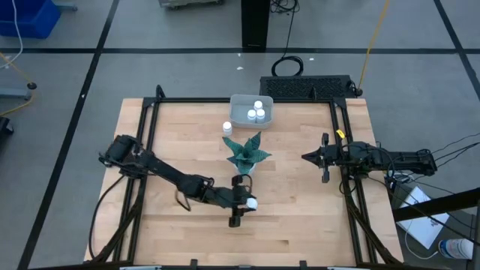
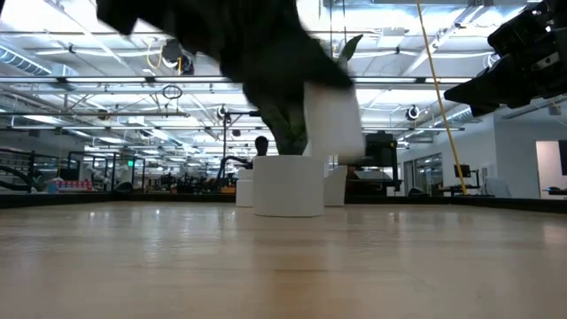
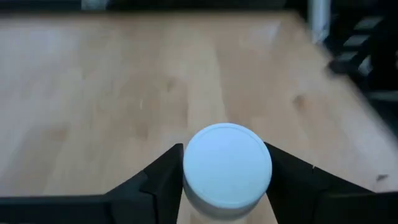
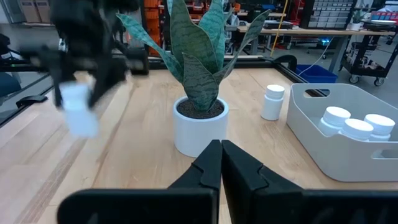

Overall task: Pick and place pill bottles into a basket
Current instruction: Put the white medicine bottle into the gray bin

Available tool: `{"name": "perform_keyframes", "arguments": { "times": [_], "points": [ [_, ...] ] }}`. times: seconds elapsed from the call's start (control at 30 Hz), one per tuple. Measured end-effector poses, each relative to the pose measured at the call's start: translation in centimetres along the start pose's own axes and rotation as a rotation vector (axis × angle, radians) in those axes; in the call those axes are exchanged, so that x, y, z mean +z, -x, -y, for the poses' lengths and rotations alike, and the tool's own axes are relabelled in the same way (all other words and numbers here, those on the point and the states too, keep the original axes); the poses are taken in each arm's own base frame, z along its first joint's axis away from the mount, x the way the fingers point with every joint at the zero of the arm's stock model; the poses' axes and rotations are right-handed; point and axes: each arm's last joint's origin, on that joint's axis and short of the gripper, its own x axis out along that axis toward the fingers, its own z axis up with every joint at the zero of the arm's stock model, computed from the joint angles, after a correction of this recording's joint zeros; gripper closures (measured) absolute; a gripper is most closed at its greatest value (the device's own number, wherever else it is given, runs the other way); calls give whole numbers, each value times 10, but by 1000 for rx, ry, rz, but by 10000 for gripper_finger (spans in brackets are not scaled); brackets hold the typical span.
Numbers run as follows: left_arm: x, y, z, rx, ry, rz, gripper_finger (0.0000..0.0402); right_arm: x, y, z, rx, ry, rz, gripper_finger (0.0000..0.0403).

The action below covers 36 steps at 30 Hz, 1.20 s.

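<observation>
high view, clock dial on the table centre: left gripper (image 1: pixel 244 203) sits at about 6 o'clock, just below the potted plant (image 1: pixel 246 152), with a pill bottle (image 1: pixel 252 202) between its fingers. left wrist view confirms it: both dark fingers flank the white cap (image 3: pixel 227 164), touching it on each side, so the grasp looks made, bottle clamped. low view shows that bottle (image 2: pixel 333 124) hanging clear of the wood, so it reads as lifted.

basket (image 1: pixel 238 111) is at 12 o'clock near the far edge, three bottles (image 1: pixel 257 112) inside. one more bottle (image 1: pixel 226 128) stands on the table just outside the basket's near-left corner, between basket and plant.

right gripper (image 1: pixel 306 157) waits at 3 o'clock, fingers pressed together, nothing in them; the right wrist view agrees.

step in hand: carry phase for the fourth bottle, judged from the layout. next move needs a path from 6 to 12 that skirts the plant leaves, or goes over them, then a drop into the free left part of the basket without knocking the standing bottle.
</observation>
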Motion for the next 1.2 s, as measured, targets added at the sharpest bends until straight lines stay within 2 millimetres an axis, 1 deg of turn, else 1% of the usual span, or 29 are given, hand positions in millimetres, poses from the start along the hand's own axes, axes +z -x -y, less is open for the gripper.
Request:
{"name": "perform_keyframes", "arguments": {
  "times": [0.07, 0.13, 0.27, 0.43, 0.57, 0.67, 0.73, 0.87, 0.97, 1.1, 1.2],
  "points": [
    [14, 13, 0, -4, -24, 30, 217, 0, 0, 0, 0, 0, 0, 398],
    [28, 29, -3, 11, -54, 55, 220, 0, 0, 0, 0, 0, 0, 399],
    [59, 63, -16, 68, -98, 146, 219, 0, 0, 0, 0, 0, 0, 398],
    [85, 103, -43, 142, -161, 203, 203, 0, 0, 0, 0, 0, 0, 398],
    [100, 131, -77, 229, -180, 236, 208, 0, 0, 0, 0, 0, 0, 399],
    [107, 151, -104, 259, -163, 250, 219, 0, 0, 0, 0, 0, 0, 399],
    [111, 164, -120, 263, -151, 278, 219, 0, 0, 0, 0, 0, 0, 399],
    [116, 185, -147, 244, -131, 326, 206, 0, 0, 0, 0, 0, 0, 399],
    [120, 201, -165, 305, -128, 380, 204, 0, 0, 0, 0, 0, 0, 398],
    [117, 214, -195, 338, -124, 389, 221, 0, 0, 0, 0, 0, 0, 399],
    [114, 220, -219, 347, -105, 385, 221, 0, 0, 0, 0, 0, 0, 399]
  ]
}}
